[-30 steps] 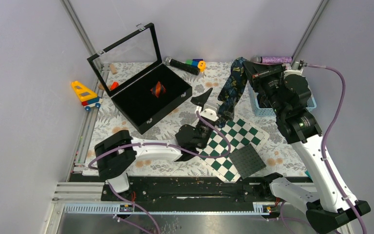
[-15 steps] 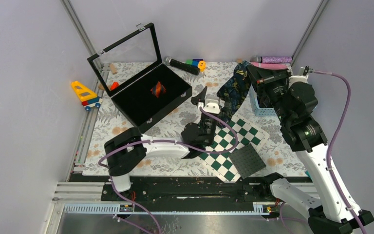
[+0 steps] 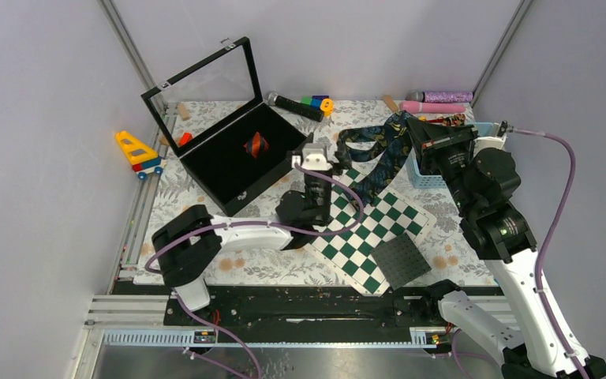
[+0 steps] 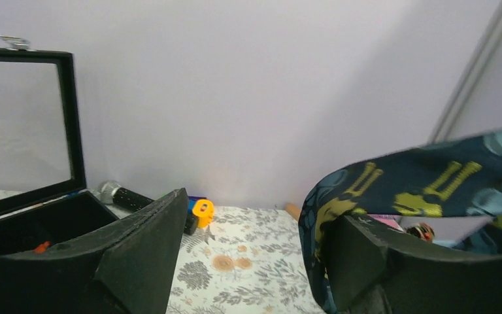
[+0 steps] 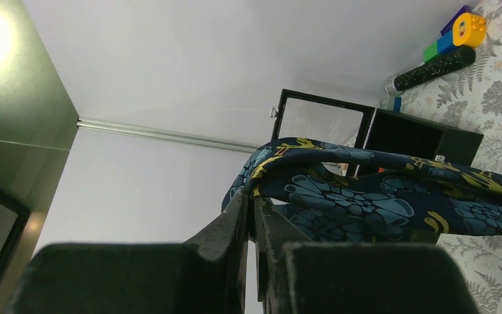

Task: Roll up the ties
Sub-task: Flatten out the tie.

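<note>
Two ties visible: one navy floral tie [image 3: 383, 154] hanging in the air above the far corner of the chequered board [image 3: 367, 233], and one striped tie [image 3: 256, 144] rolled inside the open black case [image 3: 221, 170]. The right gripper [image 5: 251, 199] is pinched tight on the floral tie. The left gripper [image 4: 261, 216] has its jaws wide apart, with the tie looping past one finger, unclamped. A blue basket [image 3: 420, 170] crowds the right edge and a dark square pad [image 3: 400, 260] overlaps the board's near corner. There is open mat near-left.
</note>
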You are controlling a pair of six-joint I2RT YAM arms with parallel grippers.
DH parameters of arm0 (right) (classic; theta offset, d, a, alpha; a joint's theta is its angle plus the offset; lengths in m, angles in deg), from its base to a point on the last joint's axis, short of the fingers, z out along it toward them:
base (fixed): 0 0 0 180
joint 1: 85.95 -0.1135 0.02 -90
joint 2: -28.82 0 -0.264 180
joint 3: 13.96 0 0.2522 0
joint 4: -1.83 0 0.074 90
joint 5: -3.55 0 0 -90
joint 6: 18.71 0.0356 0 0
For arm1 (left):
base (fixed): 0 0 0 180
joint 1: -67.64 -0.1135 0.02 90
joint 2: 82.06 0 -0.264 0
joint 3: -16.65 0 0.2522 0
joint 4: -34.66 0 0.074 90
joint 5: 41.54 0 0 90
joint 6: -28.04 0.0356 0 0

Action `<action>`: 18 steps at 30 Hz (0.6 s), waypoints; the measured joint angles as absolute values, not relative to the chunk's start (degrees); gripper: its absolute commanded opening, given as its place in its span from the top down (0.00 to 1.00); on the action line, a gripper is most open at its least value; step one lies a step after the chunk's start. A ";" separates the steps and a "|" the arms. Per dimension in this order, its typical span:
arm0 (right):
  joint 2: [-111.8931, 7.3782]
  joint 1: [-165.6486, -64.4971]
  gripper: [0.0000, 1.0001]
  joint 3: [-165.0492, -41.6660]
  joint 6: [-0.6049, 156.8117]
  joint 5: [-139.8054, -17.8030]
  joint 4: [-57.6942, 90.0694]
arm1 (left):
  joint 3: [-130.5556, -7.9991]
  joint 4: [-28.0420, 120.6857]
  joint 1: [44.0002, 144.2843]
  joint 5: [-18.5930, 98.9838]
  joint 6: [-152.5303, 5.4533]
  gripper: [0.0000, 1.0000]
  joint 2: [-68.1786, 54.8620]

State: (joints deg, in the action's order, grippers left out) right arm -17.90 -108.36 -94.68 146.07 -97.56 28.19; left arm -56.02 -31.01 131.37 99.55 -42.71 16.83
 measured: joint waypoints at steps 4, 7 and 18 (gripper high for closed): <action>-17.50 -108.36 1.00 -93.90 145.94 -97.54 28.96 | -53.79 -31.08 128.92 98.91 -45.51 0.32 13.29; -17.52 -108.36 1.00 -93.50 145.72 -97.38 29.22 | -52.15 -31.08 127.54 97.16 -48.37 0.37 10.99; -16.15 -108.47 1.00 -91.05 143.89 -95.81 29.48 | -49.31 -23.47 122.86 89.69 -62.93 0.59 2.01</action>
